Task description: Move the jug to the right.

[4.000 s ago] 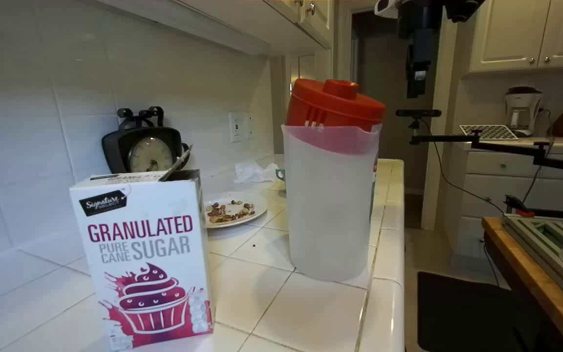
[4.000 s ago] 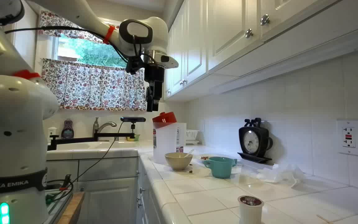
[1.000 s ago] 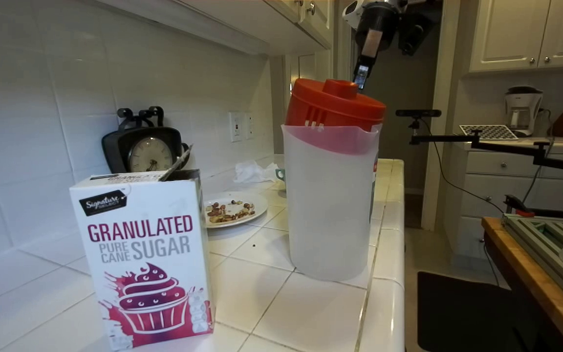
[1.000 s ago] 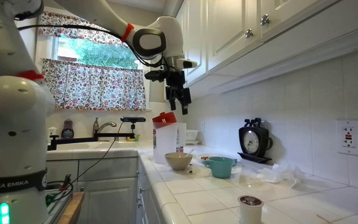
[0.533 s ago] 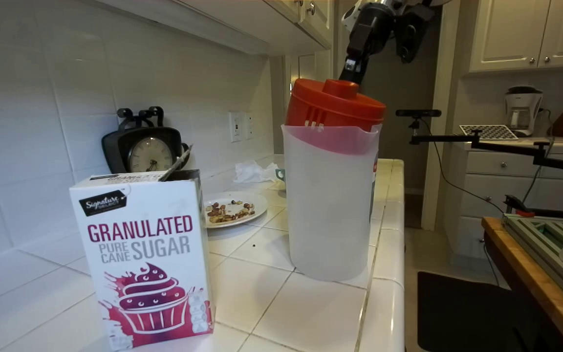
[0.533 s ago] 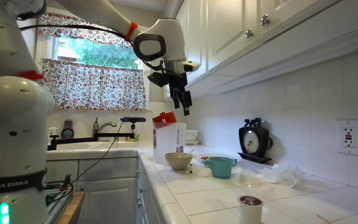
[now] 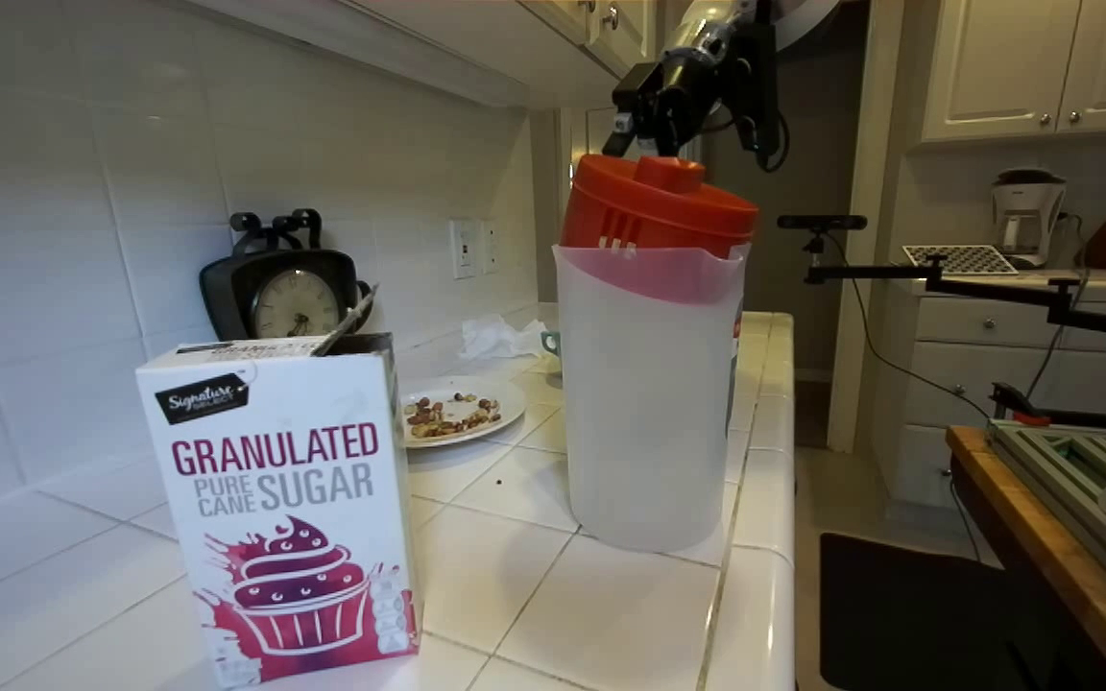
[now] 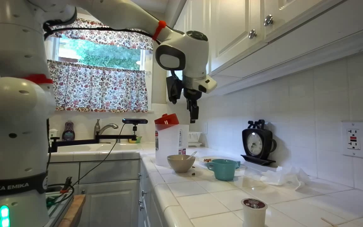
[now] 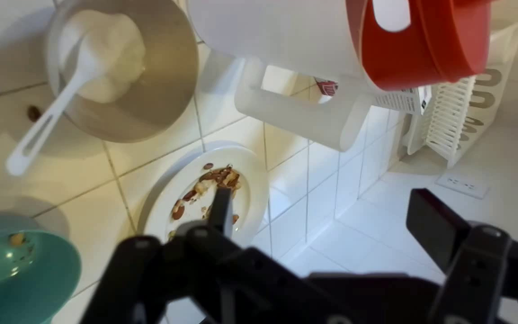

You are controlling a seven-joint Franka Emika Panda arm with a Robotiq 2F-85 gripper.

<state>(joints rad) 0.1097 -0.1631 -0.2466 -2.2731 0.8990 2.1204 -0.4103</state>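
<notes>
Looks pre-grasp: jaws wide, empty, near tall translucent white plastic jug (image 7: 649, 408). Next imo: get around translucent plastic loop handle (image 9: 296, 113), clamp, shift right.

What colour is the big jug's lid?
The lid is bright orangey red. It shows best in an exterior view.

The white-tiled bench (image 8: 206, 201) runs below the claw (image 9: 324, 211). In an exterior view, the jug (image 8: 166, 145) stands upright to the claw's lower left; the teal cup (image 8: 224, 171), crumpled paper (image 8: 284, 177) and white pod (image 8: 254, 214) (a thin stick (image 8: 329, 221), too) to its lower right. In the wrist view, the white plate (image 9: 254, 180) lies partly behind the claw, the tan bowl (image 9: 167, 63) to its upper left. The sugar box (image 7: 275, 509) stands lower than the claw.
</notes>
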